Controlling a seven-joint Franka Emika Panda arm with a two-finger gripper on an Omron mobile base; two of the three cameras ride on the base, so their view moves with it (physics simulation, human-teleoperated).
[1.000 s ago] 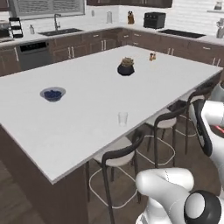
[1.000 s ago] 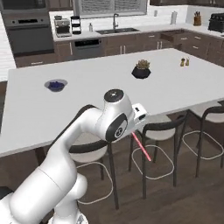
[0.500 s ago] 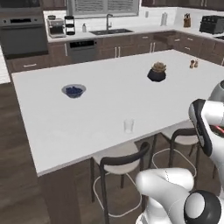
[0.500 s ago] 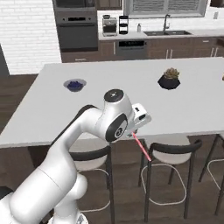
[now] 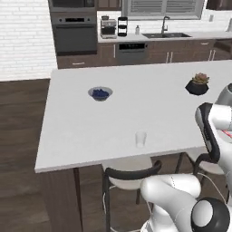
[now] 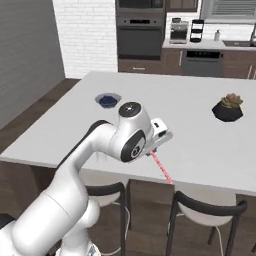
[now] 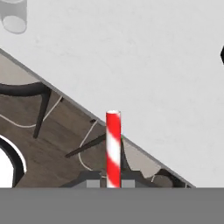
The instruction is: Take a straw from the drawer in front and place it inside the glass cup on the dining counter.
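My gripper [image 7: 113, 181] is shut on the red, pale-striped straw [image 7: 113, 148], which sticks straight out from between the fingers. In the right base view the straw [image 6: 161, 168] slants down from the gripper [image 6: 152, 152], over the near edge of the white dining counter [image 6: 200, 145]. The glass cup [image 5: 141, 139] stands upright near the counter's front edge, to the left of my arm. In the hand view the glass cup [image 7: 14, 17] sits at the top left, well away from the straw tip. The drawer is only partly in view.
A grey bowl of blue berries [image 5: 100, 93] sits left of the counter's centre and a dark potted plant [image 5: 197, 84] on its right. Dark-backed stools [image 5: 131, 174] are tucked under the near edge. The wall counter with sink [image 5: 165, 35] and an oven [image 5: 75, 31] line the back.
The base has moved, so the whole counter has slid right in both base views. The straw stays held in the shut gripper, and the cup has not moved on the counter.
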